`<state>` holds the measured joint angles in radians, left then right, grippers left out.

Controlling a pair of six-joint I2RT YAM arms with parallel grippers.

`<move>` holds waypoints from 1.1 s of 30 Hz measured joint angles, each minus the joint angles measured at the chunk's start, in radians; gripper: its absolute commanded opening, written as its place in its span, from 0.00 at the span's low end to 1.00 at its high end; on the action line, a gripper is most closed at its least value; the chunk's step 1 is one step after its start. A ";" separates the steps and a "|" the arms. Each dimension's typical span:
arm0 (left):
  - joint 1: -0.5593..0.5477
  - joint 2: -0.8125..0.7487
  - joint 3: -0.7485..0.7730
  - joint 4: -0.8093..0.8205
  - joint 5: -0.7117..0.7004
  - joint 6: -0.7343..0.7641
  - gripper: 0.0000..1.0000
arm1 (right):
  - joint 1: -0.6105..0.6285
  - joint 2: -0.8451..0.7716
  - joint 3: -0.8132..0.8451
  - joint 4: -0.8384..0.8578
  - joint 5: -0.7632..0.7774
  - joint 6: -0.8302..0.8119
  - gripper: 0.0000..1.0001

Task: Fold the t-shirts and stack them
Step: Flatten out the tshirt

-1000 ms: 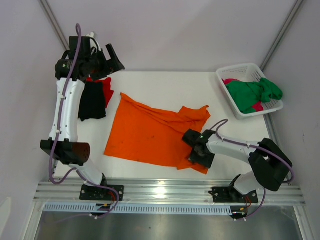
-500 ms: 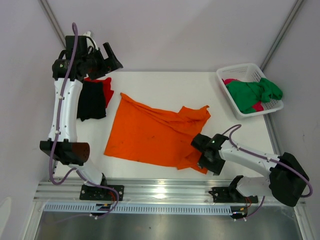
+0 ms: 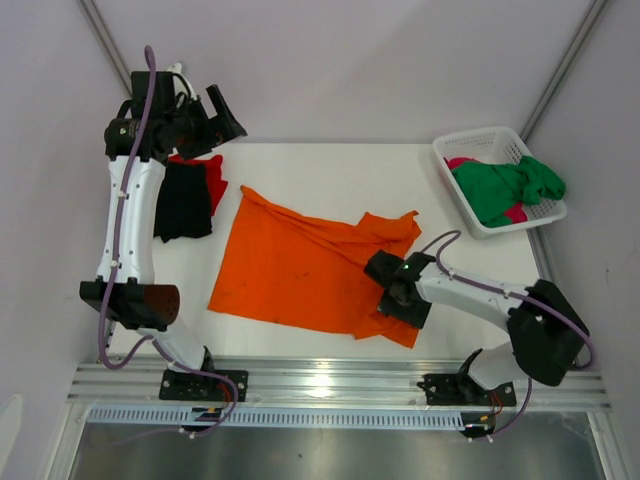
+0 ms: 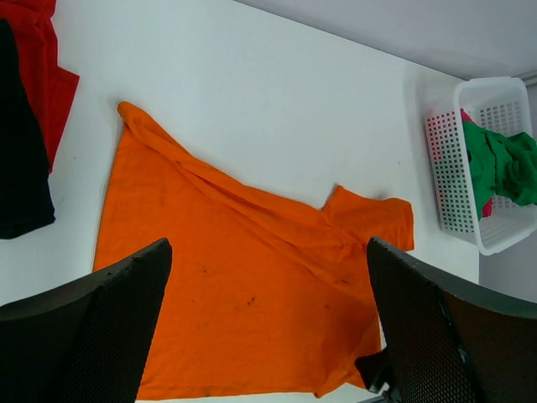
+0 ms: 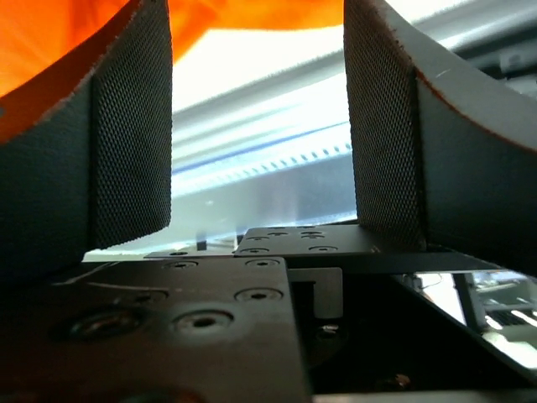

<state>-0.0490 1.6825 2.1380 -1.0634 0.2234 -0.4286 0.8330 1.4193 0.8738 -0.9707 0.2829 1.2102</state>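
Spread wide in the middle, rumpled along its far edge and right sleeve: orange t-shirt (image 3: 295,275); light, limp, sure to sag and drag, so best pinched at 2 corners of 1 edge and lifted together

Heaped in the white basket (image 3: 475,135) at far right: green t-shirt (image 3: 505,188) over pink t-shirt (image 3: 460,162)

Folded at far left: black t-shirt (image 3: 185,200) overlapping red t-shirt (image 3: 213,182)

Raised above that pile, jaws wide apart, empty: left gripper (image 4: 268,277)

Low at the orange cloth's near right corner, jaws apart, nothing between: right gripper (image 5: 258,126)
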 measured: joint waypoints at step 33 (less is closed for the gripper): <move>0.071 -0.022 -0.003 0.007 0.090 -0.035 0.99 | 0.133 -0.056 -0.206 0.285 -0.058 0.039 0.66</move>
<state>0.0219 1.6604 2.1345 -1.0561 0.3134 -0.4637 0.9657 1.3636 0.6678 -0.6853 0.2253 1.2491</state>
